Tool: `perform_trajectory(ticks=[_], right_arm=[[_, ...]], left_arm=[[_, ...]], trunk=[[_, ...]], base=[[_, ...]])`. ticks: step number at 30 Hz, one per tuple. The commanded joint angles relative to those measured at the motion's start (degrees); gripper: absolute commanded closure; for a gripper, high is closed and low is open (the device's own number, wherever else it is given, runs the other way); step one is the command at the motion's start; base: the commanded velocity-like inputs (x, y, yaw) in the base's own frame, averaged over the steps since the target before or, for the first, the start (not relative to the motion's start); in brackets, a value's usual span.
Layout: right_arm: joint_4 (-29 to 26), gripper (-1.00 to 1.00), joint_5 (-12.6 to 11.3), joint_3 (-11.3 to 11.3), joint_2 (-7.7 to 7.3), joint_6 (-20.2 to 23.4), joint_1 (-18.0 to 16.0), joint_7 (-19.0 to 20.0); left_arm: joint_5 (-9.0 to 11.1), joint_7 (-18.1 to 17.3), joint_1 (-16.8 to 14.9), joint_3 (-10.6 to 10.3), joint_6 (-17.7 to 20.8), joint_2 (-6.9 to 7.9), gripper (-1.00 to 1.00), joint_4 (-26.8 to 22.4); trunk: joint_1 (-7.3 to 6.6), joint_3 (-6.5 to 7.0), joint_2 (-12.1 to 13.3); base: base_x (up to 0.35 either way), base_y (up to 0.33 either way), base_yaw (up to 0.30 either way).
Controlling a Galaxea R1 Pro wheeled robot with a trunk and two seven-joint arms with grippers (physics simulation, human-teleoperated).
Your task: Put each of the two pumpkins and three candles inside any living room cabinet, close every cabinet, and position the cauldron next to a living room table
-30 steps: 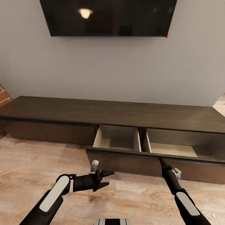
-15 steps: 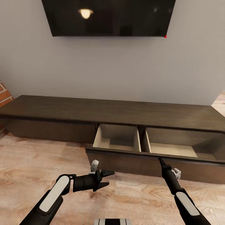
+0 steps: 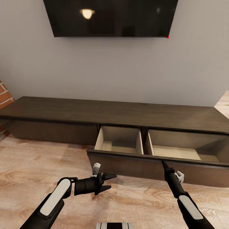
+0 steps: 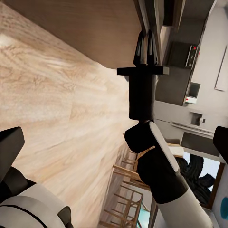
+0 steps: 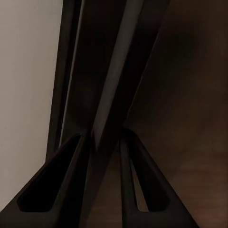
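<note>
Long low dark-brown TV cabinet (image 3: 127, 114) sits against the wall under a wall-mounted TV (image 3: 111, 17), w/ one wide drawer (image 3: 152, 149) pulled out; two pale tan compartments visible and both look empty as far as the head view reaches, though the front strip of each is hidden behind the drawer front. So progress reads as early: drawer open, nothing stowed yet, all five small items + cauldron move + closing up still to do (judgement from these views only). Right gripper (image 3: 163, 163) has its fingertips right at the top edge of the drawer front; in the right wrist view the two dark fingers (image 5: 61, 190) sit on either side of a thin dark panel edge that runs up between them, narrow gap, but can't tell if they actually pinch it or just straddle it. Left gripper (image 3: 109, 181) hangs over the wood floor (image 3: 31, 165), just short of the drawer front, fingers spread apart, nothing between them. In the left wrist view the right gripper (image 4: 146, 47) shows w/ its fingers close together against the cabinet edge. Cabinet's right end is cut off by the frame edge; left section's front is in shadow, looks shut but hard to confirm.
</note>
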Motion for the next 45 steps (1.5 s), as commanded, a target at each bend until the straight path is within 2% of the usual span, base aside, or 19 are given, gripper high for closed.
perform_trajectory(ticks=[1,45], right_arm=[[0.3,1.0,-1.3,-2.9,-0.05,0.3,0.0,0.6],[0.4,1.0,-1.3,-2.8,-0.04,0.3,0.0,0.6]], left_arm=[[-0.2,-0.3,0.0,-0.1,0.1,0.05,-1.0,0.0],[-0.2,-0.3,0.0,0.0,0.1,0.06,-1.0,0.0]], trunk=[[0.0,-0.05,0.0],[0.0,-0.05,0.0]], base=[[0.0,0.0,0.0],[-0.02,0.0,0.0]])
